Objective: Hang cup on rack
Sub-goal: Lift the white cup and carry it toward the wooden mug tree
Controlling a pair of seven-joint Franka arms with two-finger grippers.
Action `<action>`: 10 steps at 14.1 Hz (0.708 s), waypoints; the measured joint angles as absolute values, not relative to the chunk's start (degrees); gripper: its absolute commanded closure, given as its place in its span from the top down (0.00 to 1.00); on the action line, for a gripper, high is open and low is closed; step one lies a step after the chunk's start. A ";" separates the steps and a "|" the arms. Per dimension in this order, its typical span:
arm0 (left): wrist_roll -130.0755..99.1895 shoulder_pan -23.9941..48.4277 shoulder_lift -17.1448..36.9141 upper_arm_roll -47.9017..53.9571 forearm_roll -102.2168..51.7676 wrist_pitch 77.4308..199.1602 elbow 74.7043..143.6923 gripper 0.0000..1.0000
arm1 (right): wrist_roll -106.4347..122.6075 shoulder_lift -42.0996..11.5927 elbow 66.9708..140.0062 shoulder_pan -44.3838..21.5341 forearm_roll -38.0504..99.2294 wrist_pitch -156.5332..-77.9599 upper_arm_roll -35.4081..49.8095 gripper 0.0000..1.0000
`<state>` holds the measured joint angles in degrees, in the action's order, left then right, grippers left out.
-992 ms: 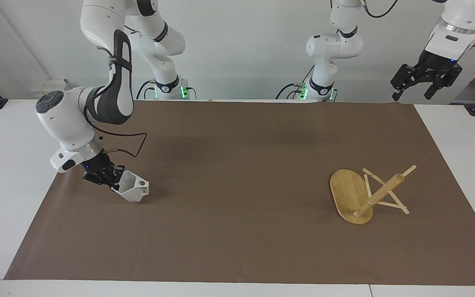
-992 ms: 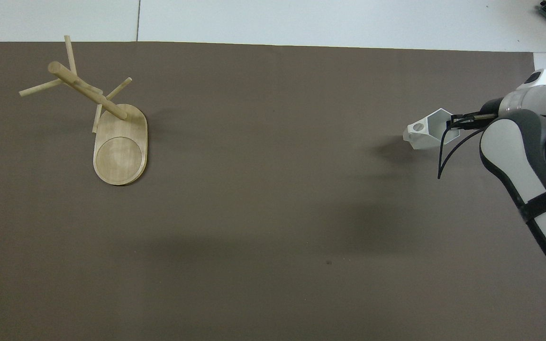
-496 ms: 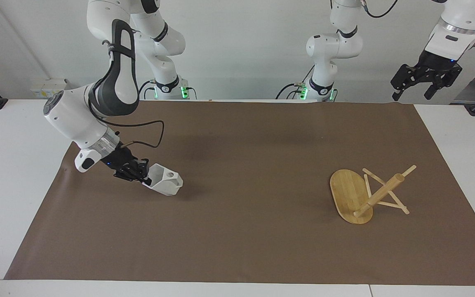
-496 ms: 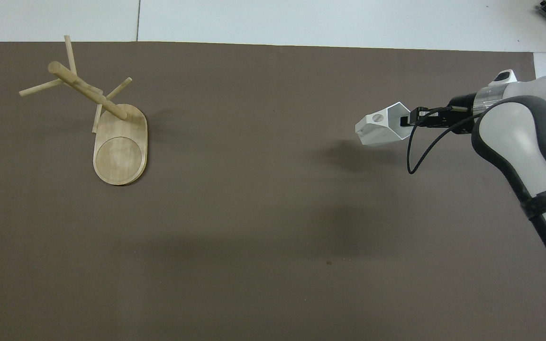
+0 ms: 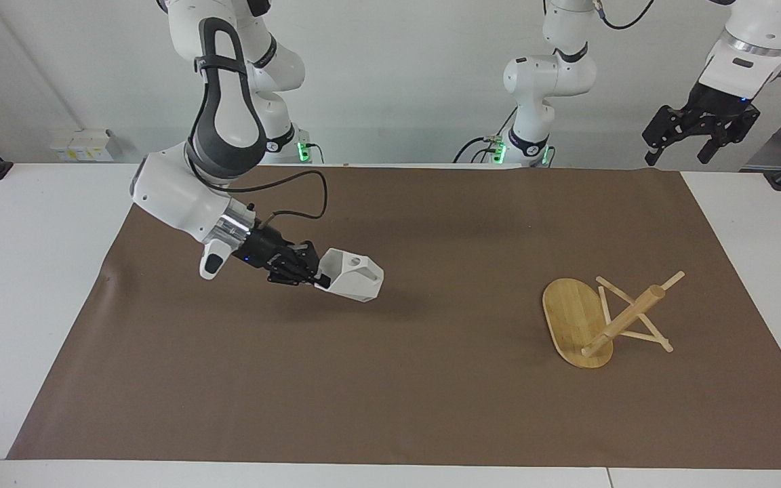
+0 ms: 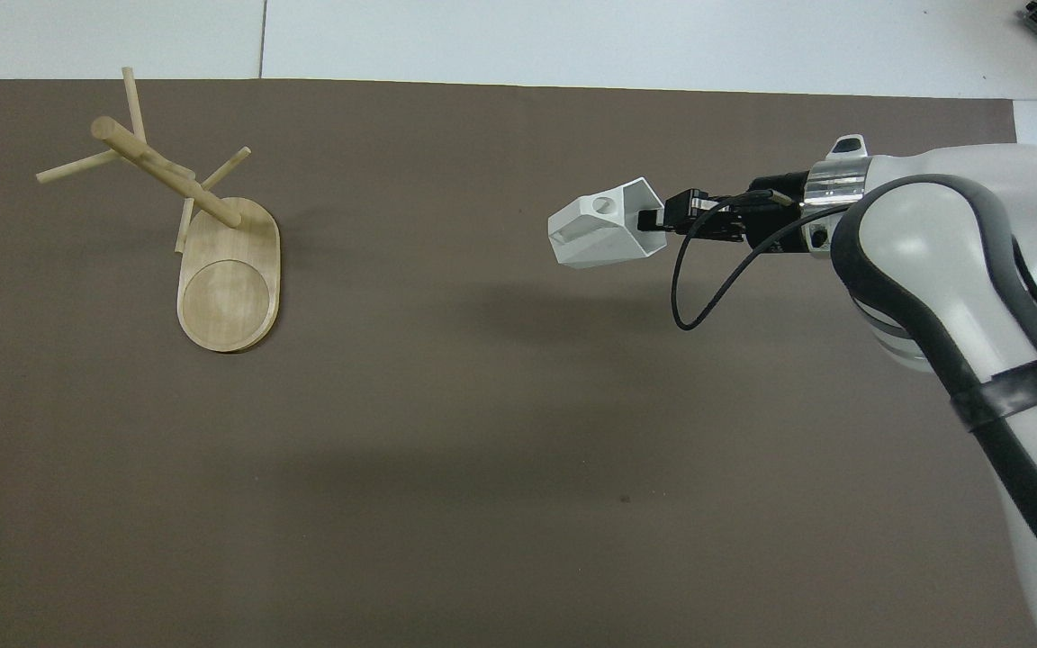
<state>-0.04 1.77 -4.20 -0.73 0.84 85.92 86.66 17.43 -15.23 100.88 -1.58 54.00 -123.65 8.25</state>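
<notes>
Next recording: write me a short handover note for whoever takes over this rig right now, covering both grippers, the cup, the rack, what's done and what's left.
Right gripper: shut on the rim of the small white faceted cup, carried tilted in the air over the brown mat, around mid-table.
Left gripper: open, empty, waiting raised off the left arm's end of the table.
Light bamboo mug rack: standing on the mat toward the left arm's end, pegs bare.
Done: cup picked up.
Left: carry it to the rack, slip the handle's hole onto a peg, release.

A brown paper sheet covers most of the white table beneath it.
</notes>
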 measured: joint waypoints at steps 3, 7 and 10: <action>-0.04 1.77 -4.20 -0.69 0.84 85.92 86.66 1.00 | 16.44 -14.63 99.19 -4.49 54.69 -125.13 8.67 0.00; -0.04 1.85 -4.20 -0.15 0.84 85.92 86.66 1.00 | 14.74 -14.61 98.96 -5.35 63.67 -126.85 12.68 0.00; -1.51 1.87 -4.20 0.17 0.47 85.99 86.66 1.00 | 14.73 -14.62 98.45 -5.53 66.34 -128.60 14.96 0.00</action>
<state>-1.51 1.87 -4.20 0.17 0.47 85.99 86.66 14.73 -14.62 98.45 -5.53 66.34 -128.60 14.96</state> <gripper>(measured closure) 0.000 0.943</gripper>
